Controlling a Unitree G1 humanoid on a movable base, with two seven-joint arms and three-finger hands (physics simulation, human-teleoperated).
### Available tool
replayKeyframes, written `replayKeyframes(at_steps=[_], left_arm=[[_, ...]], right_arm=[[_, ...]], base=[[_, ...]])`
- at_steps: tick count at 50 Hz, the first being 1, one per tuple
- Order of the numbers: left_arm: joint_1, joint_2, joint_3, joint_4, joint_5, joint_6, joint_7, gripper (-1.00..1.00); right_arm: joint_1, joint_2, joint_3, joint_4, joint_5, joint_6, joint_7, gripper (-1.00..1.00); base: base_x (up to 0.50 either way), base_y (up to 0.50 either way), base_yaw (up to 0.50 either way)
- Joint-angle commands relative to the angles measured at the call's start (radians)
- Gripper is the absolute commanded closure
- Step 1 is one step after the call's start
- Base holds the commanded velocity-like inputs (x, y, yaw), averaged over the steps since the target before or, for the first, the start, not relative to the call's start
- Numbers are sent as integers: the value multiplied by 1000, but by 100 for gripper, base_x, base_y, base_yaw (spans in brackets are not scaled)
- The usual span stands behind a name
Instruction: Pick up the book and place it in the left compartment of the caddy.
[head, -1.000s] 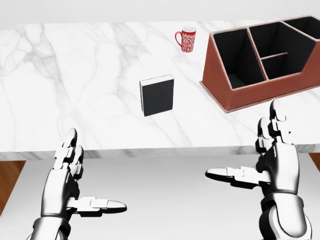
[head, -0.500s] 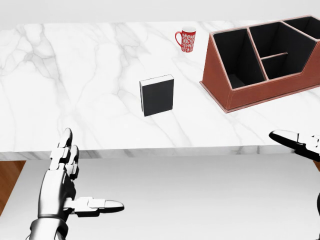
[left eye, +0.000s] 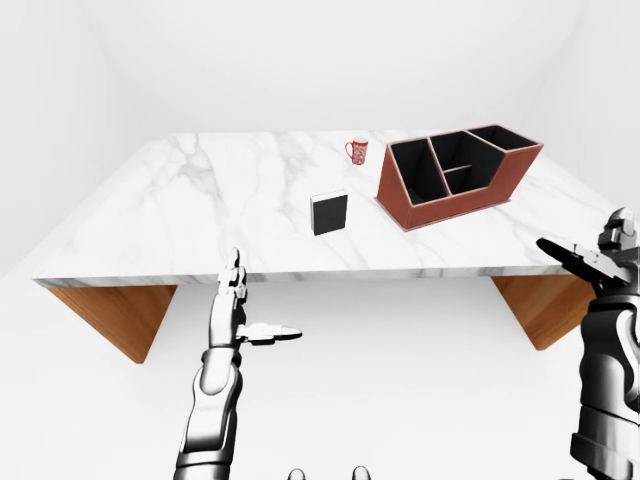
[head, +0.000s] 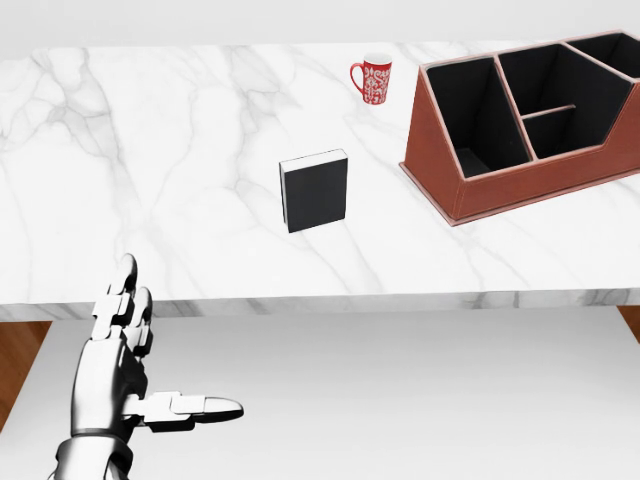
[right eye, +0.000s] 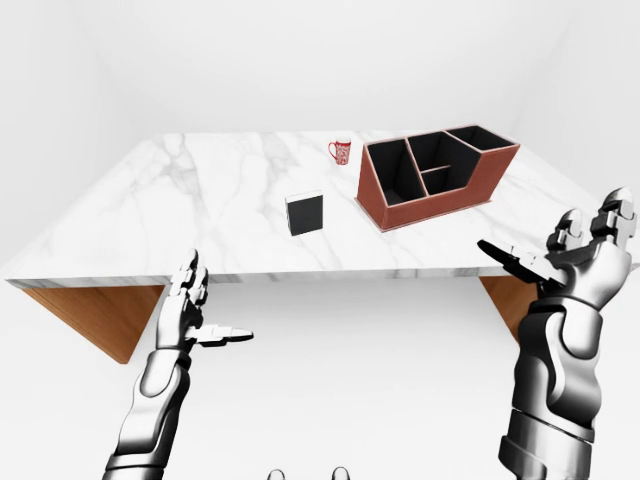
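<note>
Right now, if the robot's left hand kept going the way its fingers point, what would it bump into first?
Probably the marble table's near edge. The left hand is open, fingers aimed up the head view, well left of the book. Depth is hard to judge.

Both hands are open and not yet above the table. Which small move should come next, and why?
Probably bring the right hand inward and up over the table edge toward the book. The book stands untouched on the marble table, left of the caddy in the head view, and both this hand and the left hand hover open, below the table's near edge.
</note>
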Motion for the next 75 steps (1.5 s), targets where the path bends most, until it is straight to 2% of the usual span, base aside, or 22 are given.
replayKeyframes(at_steps=[1,6,8,13,14,17,19,22,27,33,34,38,55,57,59,61,62,64,65,68,74,75], left_arm=[[3,-1,-1,-10,-4,2,3,-100],[6,-2,-3,-18,-2,7,4,-100],[11,-4,-6,-33,-1,17,5,-100],[11,-4,-6,-33,-1,18,5,-100],[5,-2,-5,-19,-1,8,1,-100],[2,-2,-4,-17,-3,10,0,-100],[3,-2,-4,-22,-4,14,0,-100],[-5,1,1,2,-9,-4,-6,-100],[3,-1,-3,-21,-7,11,-4,-100],[3,-1,-2,-18,-8,6,-6,-100],[1,0,0,-12,-10,1,-8,-100],[4,-1,-2,-19,-9,6,-8,-100],[5,-1,-2,-23,-8,10,-8,-100],[8,-2,-5,-27,-6,15,-9,-100],[8,-1,-2,-26,-11,12,-11,-100],[6,-1,-1,-23,-10,11,-10,-100],[9,-2,-3,-33,-9,17,-9,-100],[7,-1,-3,-25,-7,13,-9,-100],[14,-1,-6,-46,16,14,8,-100],[12,-1,-4,-33,9,8,1,-100],[14,-2,-4,-34,10,7,0,-100],[14,-2,-5,-37,10,11,1,-100]], right_arm=[[-3,-50,-36,85,61,0,-20,-100],[-2,-55,-39,89,68,0,-28,-100],[-1,-83,-79,139,86,0,-24,-100],[2,-89,-75,144,94,0,-28,-100],[-3,-110,-102,246,91,0,-2,-100],[2,-128,-98,281,108,-2,-15,-100],[2,-133,-93,298,118,-14,-15,-100],[4,-133,-88,313,124,-35,-10,-100],[13,-142,-101,342,141,-64,-7,-100],[16,-144,-95,352,142,-75,-14,-100],[14,-143,-91,369,132,-95,-9,-100],[12,-147,-87,399,133,-114,-4,-100],[13,-153,-82,407,133,-121,-10,-100],[26,-151,-85,381,143,-99,-2,-100],[22,-151,-91,383,138,-110,-6,-100],[26,-151,-93,376,147,-95,1,-100],[24,-149,-92,381,139,-107,0,-100],[27,-149,-92,375,142,-99,3,-100],[23,-148,-92,384,138,-112,3,-100],[26,-151,-98,374,149,-101,4,-100],[29,-150,-97,371,148,-102,7,-100],[27,-149,-97,378,137,-118,3,-100]], base=[[0,0,0],[0,0,0],[0,0,0],[0,0,0],[0,0,0],[0,0,0],[0,0,0],[0,0,0],[0,0,0],[0,0,0],[0,0,0],[0,0,0],[0,0,0],[0,0,0],[0,0,0],[0,0,0],[0,0,0],[0,0,0],[0,0,0],[0,0,0],[0,0,12],[0,0,20]])
